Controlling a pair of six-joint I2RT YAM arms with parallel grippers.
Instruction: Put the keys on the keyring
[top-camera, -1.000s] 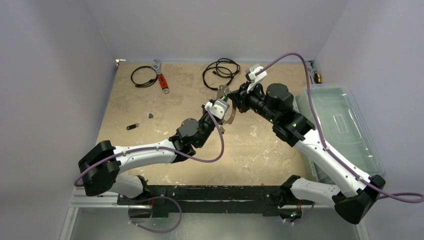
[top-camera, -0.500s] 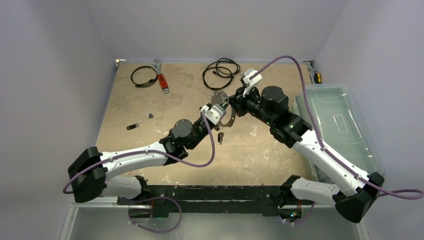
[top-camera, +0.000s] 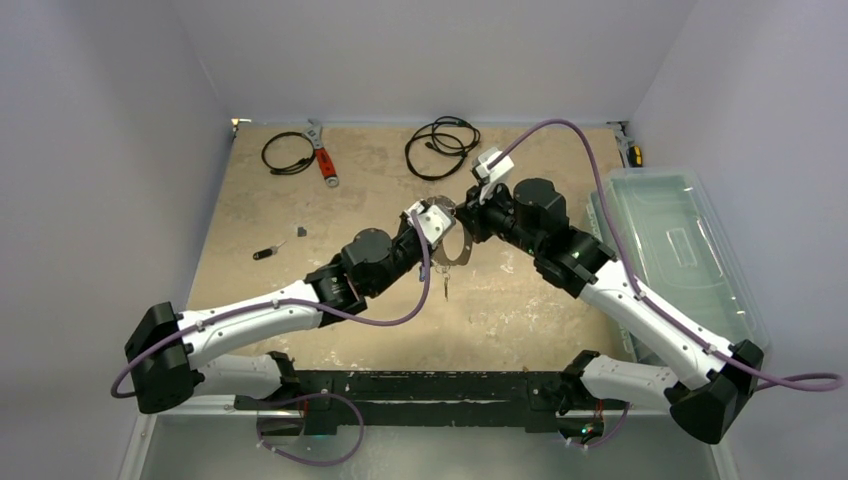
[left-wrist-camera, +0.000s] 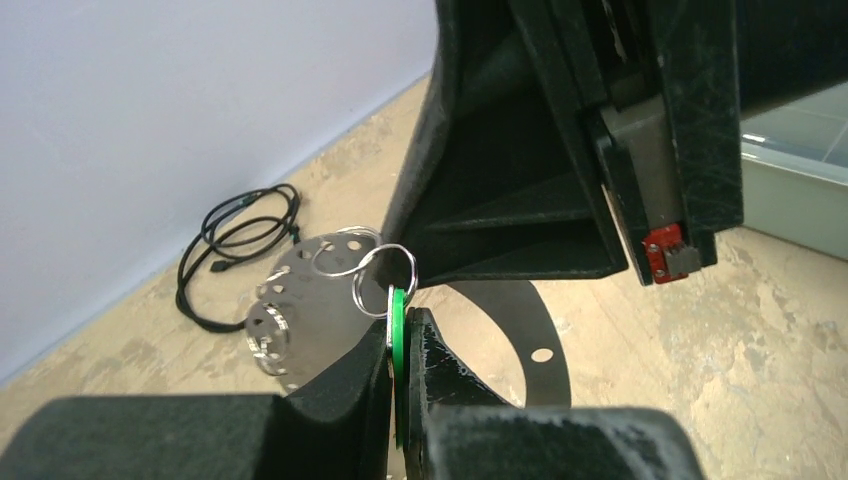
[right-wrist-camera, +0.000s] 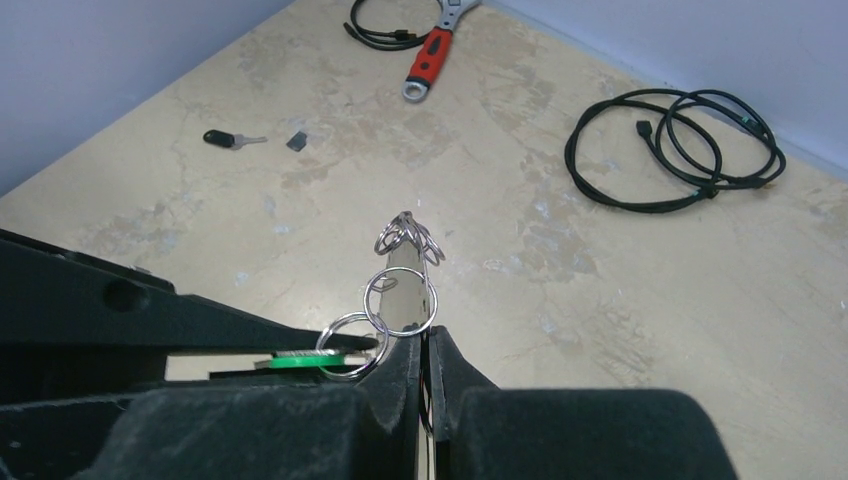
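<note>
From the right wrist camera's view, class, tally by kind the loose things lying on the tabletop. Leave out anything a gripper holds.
Black coiled cable: 2
Red-handled wrench: 1
Key with a dark tag: 1
Small dark piece, too small to identify: 1
Total: 5

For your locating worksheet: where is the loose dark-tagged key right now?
In the top view, the dark-tagged key lies left on the table, beside a small dark scrap.

Wrench (top-camera: 323, 160) and coiled cables (top-camera: 445, 135) along the far edge, plastic bin (top-camera: 655, 176) at right, open tabletop (top-camera: 520, 310) between.
</note>
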